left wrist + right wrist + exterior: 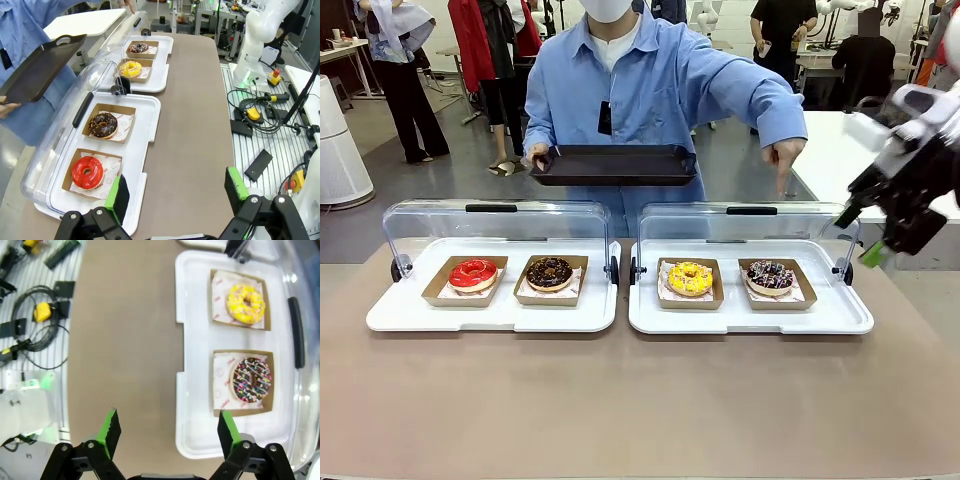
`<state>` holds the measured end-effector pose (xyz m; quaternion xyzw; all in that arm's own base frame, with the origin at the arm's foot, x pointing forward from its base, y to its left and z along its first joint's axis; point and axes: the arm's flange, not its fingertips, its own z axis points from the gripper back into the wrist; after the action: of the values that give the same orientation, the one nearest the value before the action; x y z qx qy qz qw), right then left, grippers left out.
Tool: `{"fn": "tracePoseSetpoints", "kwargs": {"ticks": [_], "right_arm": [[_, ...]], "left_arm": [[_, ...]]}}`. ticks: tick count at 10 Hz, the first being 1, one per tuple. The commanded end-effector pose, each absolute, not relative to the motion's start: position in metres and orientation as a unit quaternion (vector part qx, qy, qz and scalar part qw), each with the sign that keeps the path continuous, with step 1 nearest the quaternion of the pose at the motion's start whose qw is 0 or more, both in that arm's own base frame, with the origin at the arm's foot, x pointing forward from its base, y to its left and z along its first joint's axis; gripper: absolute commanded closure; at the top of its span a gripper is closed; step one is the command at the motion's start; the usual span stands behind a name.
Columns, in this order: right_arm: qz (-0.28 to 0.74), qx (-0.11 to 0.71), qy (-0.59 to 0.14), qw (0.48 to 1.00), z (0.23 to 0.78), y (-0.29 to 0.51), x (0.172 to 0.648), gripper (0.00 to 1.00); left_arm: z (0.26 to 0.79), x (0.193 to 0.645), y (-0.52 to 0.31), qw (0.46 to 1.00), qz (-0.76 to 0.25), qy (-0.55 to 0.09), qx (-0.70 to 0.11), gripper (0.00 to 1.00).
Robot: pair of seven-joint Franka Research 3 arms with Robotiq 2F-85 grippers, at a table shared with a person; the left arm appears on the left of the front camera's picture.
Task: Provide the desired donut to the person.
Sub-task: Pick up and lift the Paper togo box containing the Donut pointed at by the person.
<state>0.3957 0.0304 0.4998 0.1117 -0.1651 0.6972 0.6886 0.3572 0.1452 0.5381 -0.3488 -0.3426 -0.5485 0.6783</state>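
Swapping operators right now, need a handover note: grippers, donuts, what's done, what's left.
Left gripper: open, empty, hovering at the end of the left white tray, by the red donut.
Right gripper: open, empty, above the table beside the right white tray.
Person: one hand holds a dark tray; the pointing hand aims down, apparently at the sprinkled donut.
Donuts: the red and chocolate donut sit on the left tray, the yellow donut and sprinkled one on the right, all boxed. Clear lids open.
Done: nothing picked.
Left: grasp the indicated donut and deliver it to the dark tray.
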Motion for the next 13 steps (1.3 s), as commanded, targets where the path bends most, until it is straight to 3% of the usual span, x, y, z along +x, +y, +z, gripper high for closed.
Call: {"fn": "tracePoseSetpoints", "kwargs": {"ticks": [1,4,5,13], "right_arm": [[0.678,0.065,-0.143,0.718,0.468,0.043,0.413,0.00],[0.662,0.056,-0.142,0.734,0.449,0.051,0.433,0.00],[0.664,0.081,-0.146,0.729,0.449,0.045,0.433,0.00],[0.669,0.043,-0.129,0.730,0.440,0.060,0.429,0.00]], "left_arm": [[0.538,0.358,0.146,0.669,-0.550,-0.357,-0.350,0.00],[0.538,0.358,0.146,0.669,-0.550,-0.357,-0.350,0.00],[0.538,0.358,0.146,0.669,-0.550,-0.357,-0.350,0.00],[0.538,0.358,0.146,0.669,-0.550,-0.357,-0.350,0.00]]}}
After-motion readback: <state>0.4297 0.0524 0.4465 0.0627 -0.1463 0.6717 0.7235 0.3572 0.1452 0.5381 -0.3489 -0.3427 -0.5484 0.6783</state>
